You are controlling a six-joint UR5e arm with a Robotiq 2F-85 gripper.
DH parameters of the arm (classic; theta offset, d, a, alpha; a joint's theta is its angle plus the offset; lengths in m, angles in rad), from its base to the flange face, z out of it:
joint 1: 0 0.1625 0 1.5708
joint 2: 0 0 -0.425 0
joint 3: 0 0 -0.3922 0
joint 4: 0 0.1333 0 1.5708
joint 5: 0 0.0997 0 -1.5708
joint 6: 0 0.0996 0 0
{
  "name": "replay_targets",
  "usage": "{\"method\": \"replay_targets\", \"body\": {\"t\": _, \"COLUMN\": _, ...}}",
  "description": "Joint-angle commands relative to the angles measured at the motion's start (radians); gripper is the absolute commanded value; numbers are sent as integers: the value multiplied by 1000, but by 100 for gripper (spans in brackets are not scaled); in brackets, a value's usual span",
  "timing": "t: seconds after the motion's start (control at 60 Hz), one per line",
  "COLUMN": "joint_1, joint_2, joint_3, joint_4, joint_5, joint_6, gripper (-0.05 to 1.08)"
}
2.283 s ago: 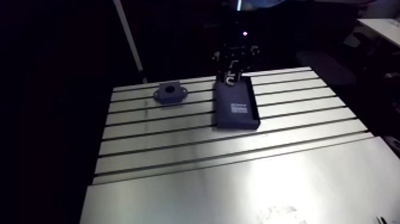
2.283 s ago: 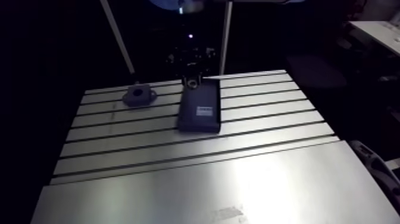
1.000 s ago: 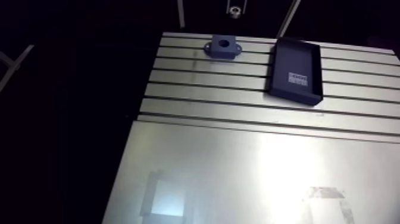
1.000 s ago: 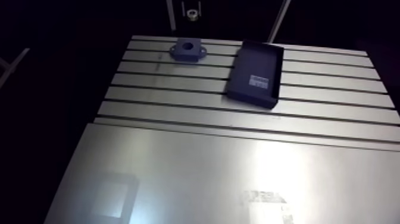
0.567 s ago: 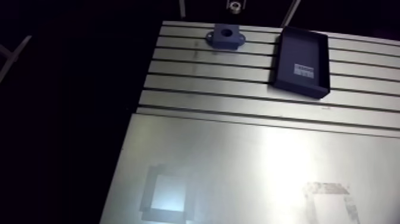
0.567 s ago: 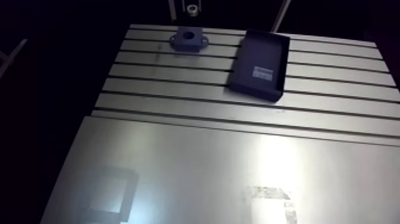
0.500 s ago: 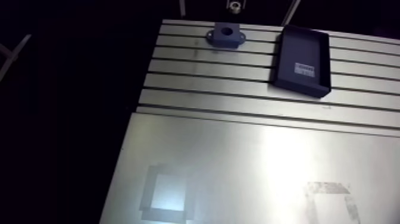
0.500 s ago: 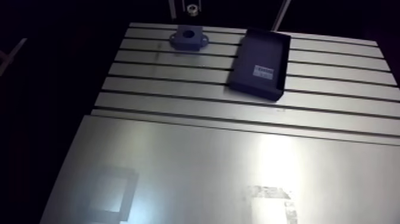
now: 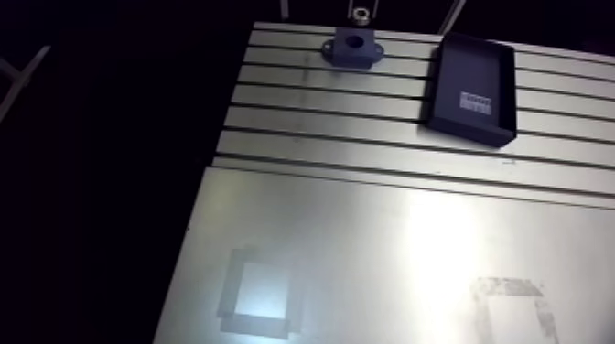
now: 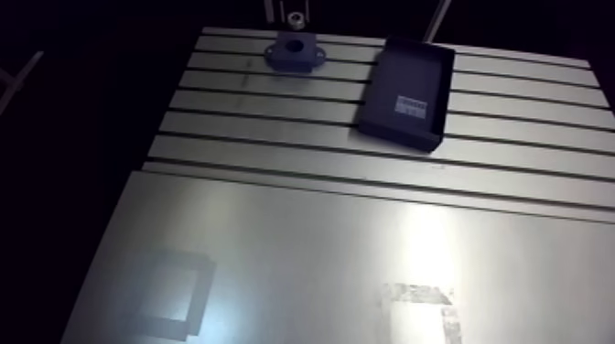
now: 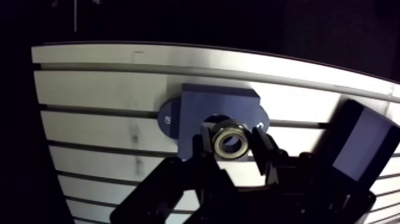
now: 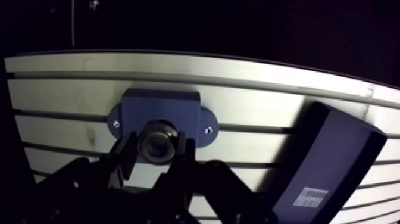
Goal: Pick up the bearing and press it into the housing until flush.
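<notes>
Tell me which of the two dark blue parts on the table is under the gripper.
The housing, the block with a round bore and two ears; the gripper holds the bearing over it. The flat tray with a white label lies aside.

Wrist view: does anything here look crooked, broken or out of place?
The dark tray lies slightly turned against the table's slots. Otherwise nothing stands out: the gripper holds the bearing over the housing.
</notes>
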Motion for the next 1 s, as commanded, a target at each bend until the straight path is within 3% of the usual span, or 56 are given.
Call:
{"method": "replay_targets", "body": {"t": 0.017, "joint_1": 6, "joint_2": 3, "joint_3": 9, "joint_4": -2, "joint_5": -1, "joint_6": -6, "gripper": 76}}
{"method": "replay_targets", "body": {"t": 1.0, "joint_1": 5, "joint_2": 28, "joint_3": 32, "joint_4": -59, "joint_5": 2, "joint_6": -20, "gripper": 76}}
